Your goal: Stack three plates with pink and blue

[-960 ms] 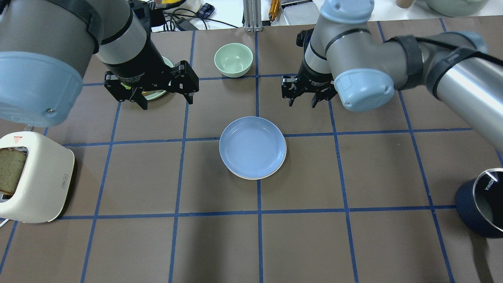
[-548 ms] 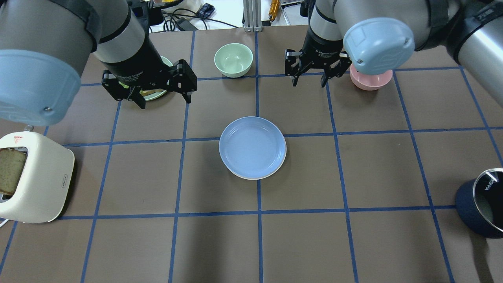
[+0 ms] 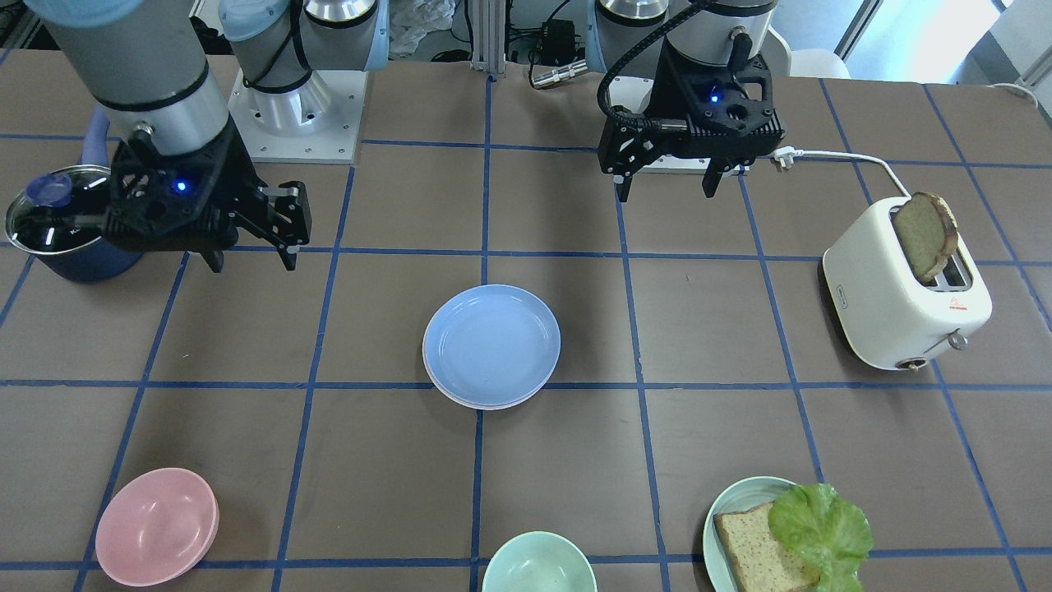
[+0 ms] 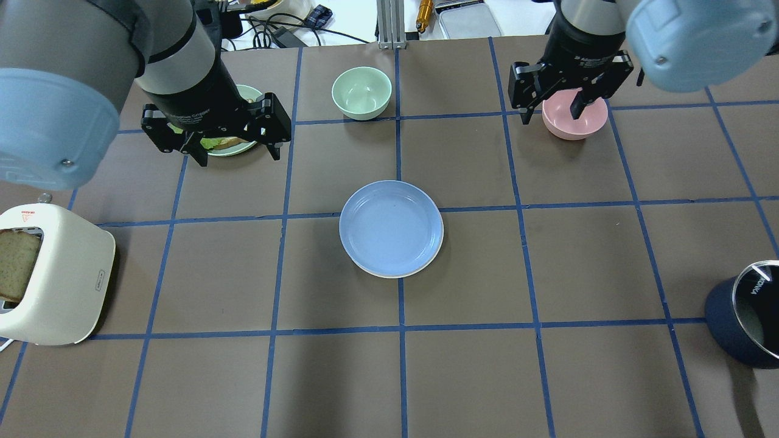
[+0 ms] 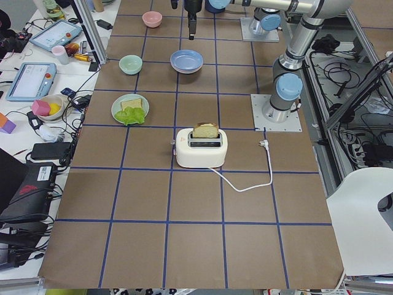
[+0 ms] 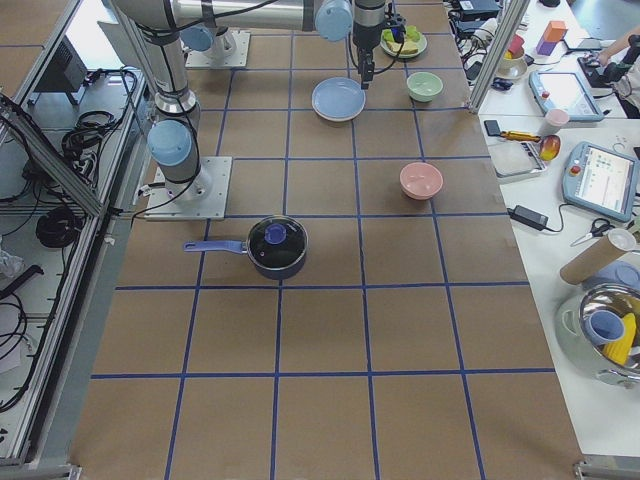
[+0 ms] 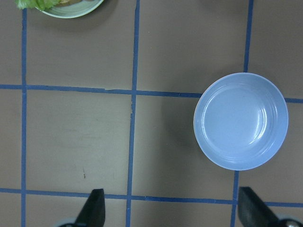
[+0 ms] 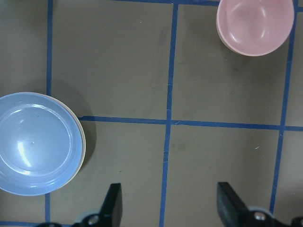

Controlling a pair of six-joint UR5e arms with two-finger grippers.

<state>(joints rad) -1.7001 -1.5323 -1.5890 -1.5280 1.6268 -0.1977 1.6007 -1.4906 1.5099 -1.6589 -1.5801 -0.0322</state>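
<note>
- Three-high stack of plates [image 3: 491, 347] at mid-table, judging by pale rims under blue plate [image 4: 391, 228]; lower colours hard to tell.
- Bare brown table [image 4: 548, 377] all round stack, nothing touching it.
- Raised clear of table, jaws spread wide and empty: left gripper [image 4: 236, 155], right gripper [image 4: 551, 115].
- Glossy, shallow, round and raised-rimmed on top; deeper pink bowl [image 4: 593, 121] and mint bowl [image 4: 361, 91] toward operators' edge.
- Overlapping pink bowl in overhead view only, that right gripper; well apart from front.
- Half hidden overhead behind left gripper, plain from front: teal plate [image 3: 727, 501] with bread and lettuce.
</note>
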